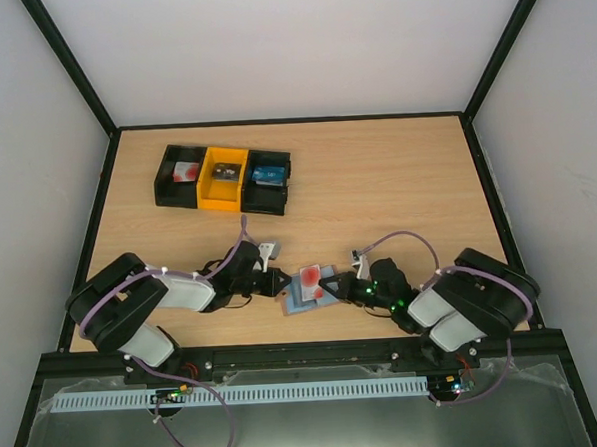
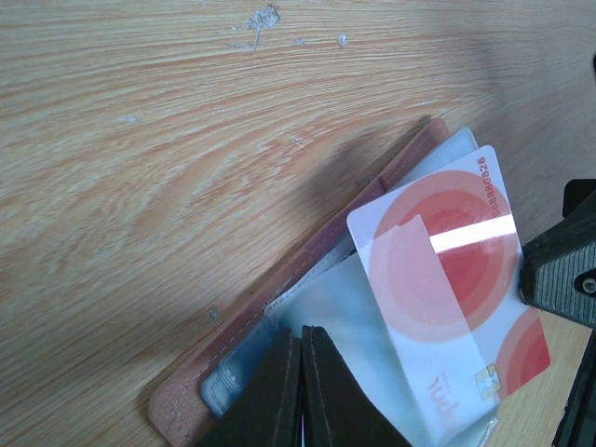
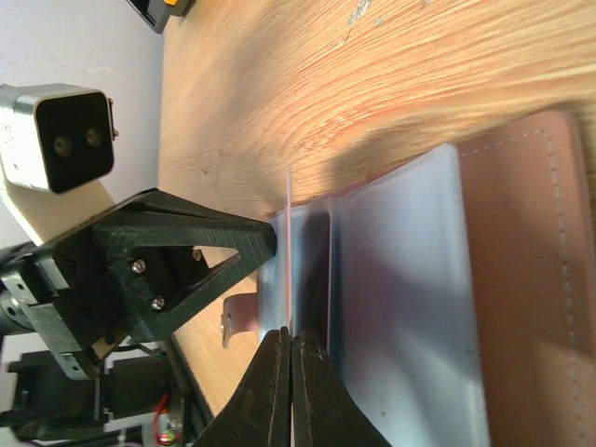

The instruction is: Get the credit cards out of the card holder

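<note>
The card holder lies open on the table near the front, between my two grippers. It is mauve-brown outside and light blue-grey inside. A white credit card with pinkish-red circles is fully out of one pocket. My left gripper is shut on the holder's pocket panel. My right gripper is shut on the card, seen edge-on as a thin pink line; it also shows in the top view. A greyish card corner shows in the other pocket.
A row of black and yellow bins with small items stands at the back left. The left arm's finger and its wrist camera sit close beside the right gripper. The table's front rail is just in front of both arms.
</note>
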Action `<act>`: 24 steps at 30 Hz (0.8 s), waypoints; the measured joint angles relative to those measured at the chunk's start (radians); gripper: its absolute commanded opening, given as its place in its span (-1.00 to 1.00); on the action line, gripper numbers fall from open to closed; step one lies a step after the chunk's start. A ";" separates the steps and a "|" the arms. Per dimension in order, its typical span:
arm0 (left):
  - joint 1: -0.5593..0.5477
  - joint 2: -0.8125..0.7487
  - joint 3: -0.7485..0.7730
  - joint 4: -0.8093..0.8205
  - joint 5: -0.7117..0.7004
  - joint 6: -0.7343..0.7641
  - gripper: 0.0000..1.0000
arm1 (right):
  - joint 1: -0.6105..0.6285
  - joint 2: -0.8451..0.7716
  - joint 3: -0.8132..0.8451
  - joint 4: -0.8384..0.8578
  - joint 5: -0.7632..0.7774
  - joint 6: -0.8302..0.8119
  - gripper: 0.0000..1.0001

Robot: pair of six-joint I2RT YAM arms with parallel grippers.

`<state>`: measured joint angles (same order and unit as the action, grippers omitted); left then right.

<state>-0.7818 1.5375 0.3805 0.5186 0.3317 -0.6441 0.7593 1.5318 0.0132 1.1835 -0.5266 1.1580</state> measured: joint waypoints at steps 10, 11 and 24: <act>-0.002 -0.034 -0.008 -0.029 -0.007 0.003 -0.63 | 0.000 -0.279 0.025 -0.395 0.099 -0.126 -0.96; -0.003 -0.048 -0.011 -0.038 -0.011 -0.005 -0.46 | 0.000 -0.303 0.026 -0.423 0.109 -0.132 -0.96; -0.005 -0.255 -0.029 -0.008 0.023 -0.185 0.55 | 0.000 -0.553 0.025 -0.602 0.153 -0.136 -0.96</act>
<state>-0.7872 1.2823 0.3519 0.5102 0.3550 -0.8288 0.7593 0.9787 0.0380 0.5819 -0.3740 1.0218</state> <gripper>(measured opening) 0.753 0.022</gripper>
